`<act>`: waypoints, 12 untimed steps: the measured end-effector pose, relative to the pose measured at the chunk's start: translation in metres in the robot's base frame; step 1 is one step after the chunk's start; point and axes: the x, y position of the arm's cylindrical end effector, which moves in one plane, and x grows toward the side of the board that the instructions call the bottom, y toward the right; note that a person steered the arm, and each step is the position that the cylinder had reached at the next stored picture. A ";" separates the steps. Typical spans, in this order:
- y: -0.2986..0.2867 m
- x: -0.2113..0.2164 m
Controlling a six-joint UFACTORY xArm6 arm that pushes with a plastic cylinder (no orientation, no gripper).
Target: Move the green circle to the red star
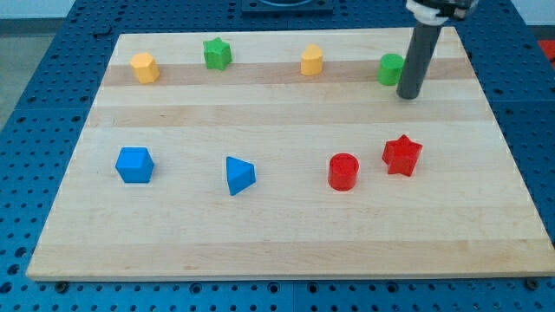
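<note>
The green circle [390, 68] is a short green cylinder near the view's top right of the wooden board [286, 234]. The red star [402, 155] lies lower, right of centre, well below the green circle. My tip [408, 95] is the lower end of the dark rod; it sits just right of and slightly below the green circle, touching or nearly touching its right side. The rod partly hides the circle's right edge.
A red cylinder [343, 172] stands just left of the red star. A blue triangle [239, 175] and a blue block [134, 165] lie to the left. Along the top sit a yellow block [312, 61], a green star [217, 54] and a yellow block [145, 67].
</note>
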 end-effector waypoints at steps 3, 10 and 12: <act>0.006 -0.070; -0.029 -0.037; -0.018 0.011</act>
